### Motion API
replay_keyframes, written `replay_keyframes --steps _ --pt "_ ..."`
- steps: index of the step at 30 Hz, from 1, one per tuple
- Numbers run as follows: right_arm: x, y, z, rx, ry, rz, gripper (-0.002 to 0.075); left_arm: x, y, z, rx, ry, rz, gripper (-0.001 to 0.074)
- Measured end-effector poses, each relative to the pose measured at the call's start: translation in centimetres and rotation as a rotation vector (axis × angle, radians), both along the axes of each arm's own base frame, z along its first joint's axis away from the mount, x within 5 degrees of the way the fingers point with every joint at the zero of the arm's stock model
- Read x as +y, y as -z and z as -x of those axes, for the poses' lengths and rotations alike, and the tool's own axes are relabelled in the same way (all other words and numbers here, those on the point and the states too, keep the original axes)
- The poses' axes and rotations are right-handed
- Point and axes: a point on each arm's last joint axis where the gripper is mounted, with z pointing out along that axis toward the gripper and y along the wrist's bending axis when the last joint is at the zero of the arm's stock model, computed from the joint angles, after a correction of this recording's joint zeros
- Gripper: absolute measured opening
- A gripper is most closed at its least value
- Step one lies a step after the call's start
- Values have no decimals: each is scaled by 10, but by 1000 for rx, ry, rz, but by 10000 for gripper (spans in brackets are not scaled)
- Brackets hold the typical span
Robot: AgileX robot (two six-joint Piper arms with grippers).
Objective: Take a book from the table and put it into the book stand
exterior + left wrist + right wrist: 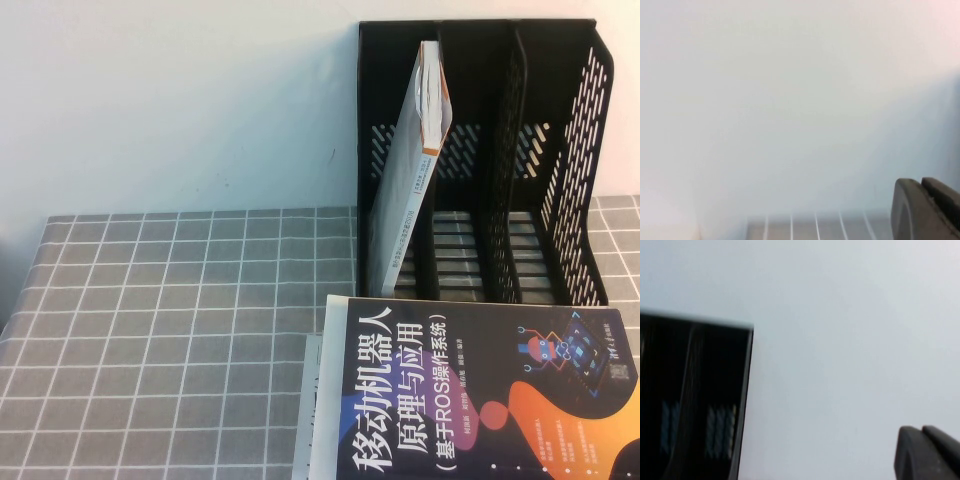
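The navy book (480, 400) with big white Chinese characters and an orange-purple swirl lies flat on the grid-cloth table (170, 300) at the front right. It lies just in front of the black book stand (500, 170). Neither gripper shows in the high view. In the left wrist view my left gripper (921, 182) is shut and empty, facing a white wall, with a strip of table (805, 227) below it. In the right wrist view my right gripper (922, 430) is shut and empty. The book stand (690, 400) shows to one side there.
A pale grey-white book with orange stripes (412, 170) leans in the stand's left slot. The middle and right slots hold nothing. The edge of another pale book (312, 410) sticks out from under the navy book's left side. A white wall stands behind.
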Motion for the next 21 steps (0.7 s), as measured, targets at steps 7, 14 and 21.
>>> replay_keyframes --steps 7,14,21 --pt "2 -41 19 -501 -3 50 -3 3 -22 8 -259 -25 19 -4" --pt "3 -54 31 -689 8 75 -3 3 -27 10 -317 -29 32 -4" --pt "1 -54 17 -377 -29 -65 -3 0 -41 10 -100 13 45 -4"
